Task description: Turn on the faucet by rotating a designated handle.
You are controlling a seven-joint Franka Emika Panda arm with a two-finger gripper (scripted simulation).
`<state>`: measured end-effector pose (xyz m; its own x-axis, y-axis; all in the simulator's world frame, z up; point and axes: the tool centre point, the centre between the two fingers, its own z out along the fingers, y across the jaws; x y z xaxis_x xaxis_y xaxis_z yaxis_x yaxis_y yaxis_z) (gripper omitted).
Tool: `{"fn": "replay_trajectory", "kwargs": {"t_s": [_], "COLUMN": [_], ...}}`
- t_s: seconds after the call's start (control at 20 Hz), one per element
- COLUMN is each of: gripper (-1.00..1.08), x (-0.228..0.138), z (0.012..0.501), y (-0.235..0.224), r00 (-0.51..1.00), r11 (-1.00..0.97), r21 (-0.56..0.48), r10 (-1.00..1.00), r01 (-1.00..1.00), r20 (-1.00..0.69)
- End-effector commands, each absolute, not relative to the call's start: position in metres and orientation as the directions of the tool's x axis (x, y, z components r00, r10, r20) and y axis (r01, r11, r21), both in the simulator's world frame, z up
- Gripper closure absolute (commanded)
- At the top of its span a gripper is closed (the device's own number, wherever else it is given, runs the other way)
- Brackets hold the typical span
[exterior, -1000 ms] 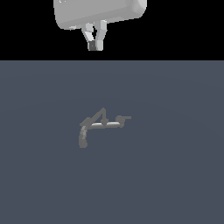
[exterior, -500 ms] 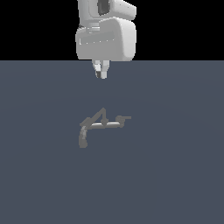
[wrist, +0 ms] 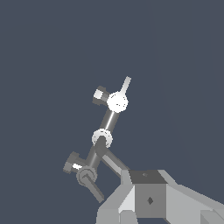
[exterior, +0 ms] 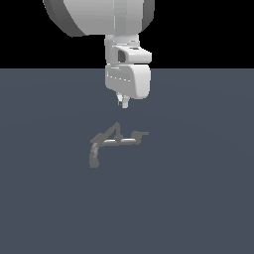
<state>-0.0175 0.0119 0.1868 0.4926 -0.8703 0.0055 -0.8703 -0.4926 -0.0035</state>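
One small dull-grey metal faucet (exterior: 113,142) lies on the dark blue-grey surface (exterior: 198,198), its short flat grey handle (exterior: 140,134) free, just below the white arm's gripper (exterior: 123,103), fingers seemingly close together.

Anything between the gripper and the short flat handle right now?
Nothing separate shows between the gripper and the handle. The only thing nearby is the faucet's own peaked spout, toward the exterior view's left.
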Motion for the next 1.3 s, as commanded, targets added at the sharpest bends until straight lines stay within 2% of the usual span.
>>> {"fn": "replay_trajectory", "kwargs": {"t_s": [0.0,0.7,1.25], "gripper": [1.08,1.08,1.08], "x": [-0.005,0.052,0.065], "z": [0.169,0.084,0.061], "y": [0.005,-0.042,-0.059], "r00": [0.439,0.151,0.064], "r11": [-0.439,-0.151,-0.064], "r21": [-0.003,0.0,0.0], "r10": [-0.898,-0.989,-0.998], "r01": [-0.898,-0.989,-0.998], "r20": [0.006,0.004,0.0]}}
